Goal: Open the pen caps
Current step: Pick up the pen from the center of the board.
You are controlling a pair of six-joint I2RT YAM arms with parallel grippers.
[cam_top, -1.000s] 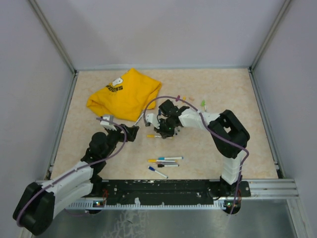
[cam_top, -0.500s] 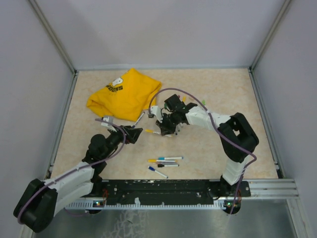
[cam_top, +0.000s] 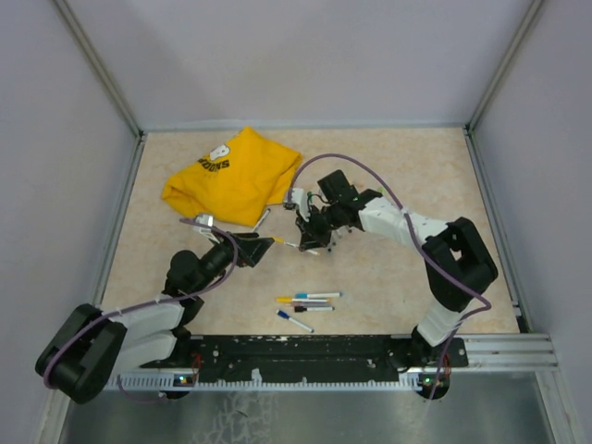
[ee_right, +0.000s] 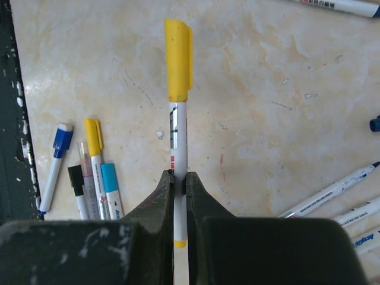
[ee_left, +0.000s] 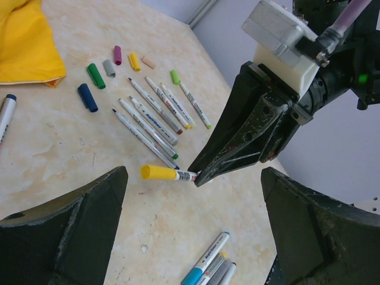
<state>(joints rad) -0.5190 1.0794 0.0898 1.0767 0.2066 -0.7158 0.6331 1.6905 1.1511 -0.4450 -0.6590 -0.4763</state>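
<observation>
Tabletop [cam_top: 388, 277] of pale marbled beige is seen from above, walled in on three sides. A crumpled yellow T-shirt [cam_top: 231, 176] is laid at its far left. Both arms are reached in toward the middle, the left arm [cam_top: 148, 319] from the near left corner and the right arm [cam_top: 435, 250] bent round from the near right.

The left gripper [cam_top: 262, 247] is spread wide, with nothing between its fingers; it is aimed at the capped end of the pen presented by the other arm. The right gripper [ee_right: 180, 176] is pressed together on the white barrel of a yellow-capped pen [ee_right: 179, 136]; the pen is pinched near its tail and held out over the table, pointing toward the left gripper.

A row of uncapped pens [ee_left: 151, 122] is laid side by side on the table, on the far side of the held pen. Five capped pens [cam_top: 310, 301] are grouped near the front edge, with blue, black, greyish, yellow and light-blue caps. One more pen [ee_left: 5, 116] is seen just beside the shirt's edge.

The yellow cap [ee_right: 179, 59] is seated on the held pen. Loose caps are scattered beyond the uncapped row: a dark blue cap [ee_left: 87, 97], a green cap [ee_left: 95, 75], a grey cap [ee_left: 109, 67], a magenta cap [ee_left: 117, 54], a small yellow cap [ee_left: 135, 61], a pale peach cap [ee_left: 148, 62] and a light green cap [ee_left: 175, 76]; all are lying on their sides, apart from the pens.
</observation>
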